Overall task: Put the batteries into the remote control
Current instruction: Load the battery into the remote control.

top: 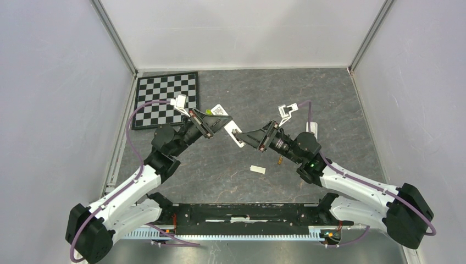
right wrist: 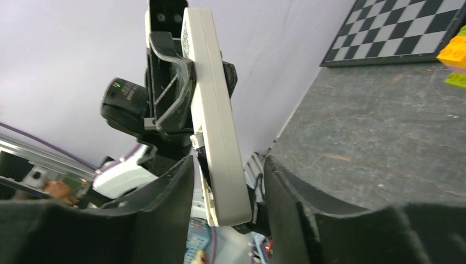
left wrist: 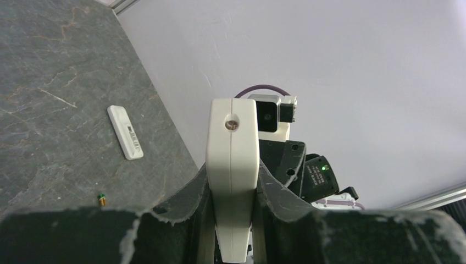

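My left gripper [top: 211,127] [left wrist: 232,176] is shut on a white remote control [top: 233,133] [left wrist: 232,148] and holds it above the table, its free end pointing towards the right arm. The right gripper [top: 245,137] [right wrist: 229,165] is open, with its fingers standing on either side of that free end of the remote [right wrist: 217,137] and a gap showing on both sides. One small battery [top: 279,161] [left wrist: 101,199] with a gold end lies on the table under the right arm. Another battery is in the remote's open compartment.
A small white cover piece [top: 257,169] lies in front of the grippers. A white oblong part [top: 311,127] [left wrist: 125,132] lies behind the right arm. A checkerboard [top: 167,99] [right wrist: 395,33] sits at the back left, with a yellow-green block [top: 209,111] [right wrist: 453,52] beside it.
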Action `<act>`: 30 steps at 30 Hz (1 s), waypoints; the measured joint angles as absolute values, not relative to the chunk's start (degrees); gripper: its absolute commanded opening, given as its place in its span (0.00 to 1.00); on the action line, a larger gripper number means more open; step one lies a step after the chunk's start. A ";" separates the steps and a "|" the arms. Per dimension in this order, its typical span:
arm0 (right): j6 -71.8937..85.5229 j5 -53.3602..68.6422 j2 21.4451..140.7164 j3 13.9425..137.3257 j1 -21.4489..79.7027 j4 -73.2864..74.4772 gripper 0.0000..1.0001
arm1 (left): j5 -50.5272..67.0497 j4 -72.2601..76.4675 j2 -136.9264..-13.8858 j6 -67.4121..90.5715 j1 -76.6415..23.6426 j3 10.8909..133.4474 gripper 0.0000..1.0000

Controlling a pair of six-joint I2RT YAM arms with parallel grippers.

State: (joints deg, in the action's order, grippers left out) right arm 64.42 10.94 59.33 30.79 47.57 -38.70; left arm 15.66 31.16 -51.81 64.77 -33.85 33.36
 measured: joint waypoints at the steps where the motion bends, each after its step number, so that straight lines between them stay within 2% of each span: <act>1: 64.07 11.16 59.35 30.79 47.57 -37.98 0.70 | 15.68 30.83 -51.83 64.58 -33.87 33.36 0.02; 3: 63.70 11.38 59.33 30.72 47.44 -37.17 0.79 | 15.77 29.67 -51.83 63.75 -33.87 33.36 0.02; 6: 63.31 11.46 59.05 30.59 47.13 -36.53 0.83 | 15.92 28.80 -51.81 62.85 -33.87 33.34 0.02; 21: 66.13 13.43 62.15 30.57 45.69 -36.82 0.80 | 21.54 30.09 -52.31 58.83 -33.82 33.04 0.02; 30: 67.20 15.03 62.81 30.52 45.63 -38.24 0.72 | 24.12 31.00 -53.65 58.65 -33.82 32.97 0.02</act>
State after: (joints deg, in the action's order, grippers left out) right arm 67.20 15.03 62.81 30.52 45.63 -38.24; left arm 24.12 31.00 -53.65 58.65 -33.82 32.97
